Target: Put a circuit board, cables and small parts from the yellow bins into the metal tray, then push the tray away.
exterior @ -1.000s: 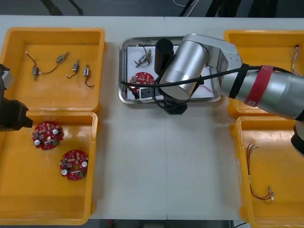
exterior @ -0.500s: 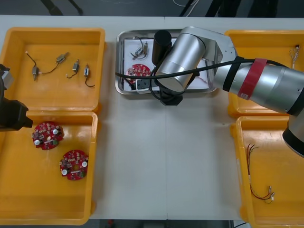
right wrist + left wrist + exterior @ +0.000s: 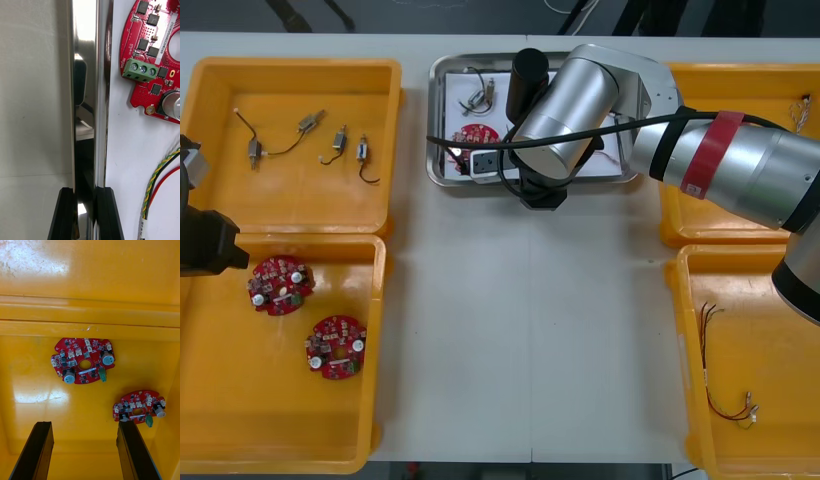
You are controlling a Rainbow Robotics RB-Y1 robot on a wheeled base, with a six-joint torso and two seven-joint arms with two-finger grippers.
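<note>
The metal tray [image 3: 436, 120] lies at the far middle of the table, white inside. It holds a red circuit board [image 3: 477, 137], a small metal part [image 3: 482, 99] and a red and yellow cable [image 3: 157, 176]. My right gripper [image 3: 470, 168] lies along the tray's near rim. In the right wrist view this gripper [image 3: 87, 213] is shut on the shiny rim [image 3: 90, 75], one finger outside and one inside, with the circuit board [image 3: 153, 56] just beyond. My left gripper [image 3: 210, 245] waits open [image 3: 86, 453] over the near left bin, above two circuit boards [image 3: 83, 360] [image 3: 139, 409].
The far left bin [image 3: 290, 75] holds several small metal parts [image 3: 310, 123] with black leads. A thin red cable [image 3: 720, 370] lies in the near right bin [image 3: 685, 300]. The far right bin [image 3: 740, 90] has a cable [image 3: 802, 118] at its edge. The right arm's silver forearm covers much of the tray.
The tray has slid toward the far edge of the table, with my right gripper and arm moving along with it. The left arm has stayed still.
</note>
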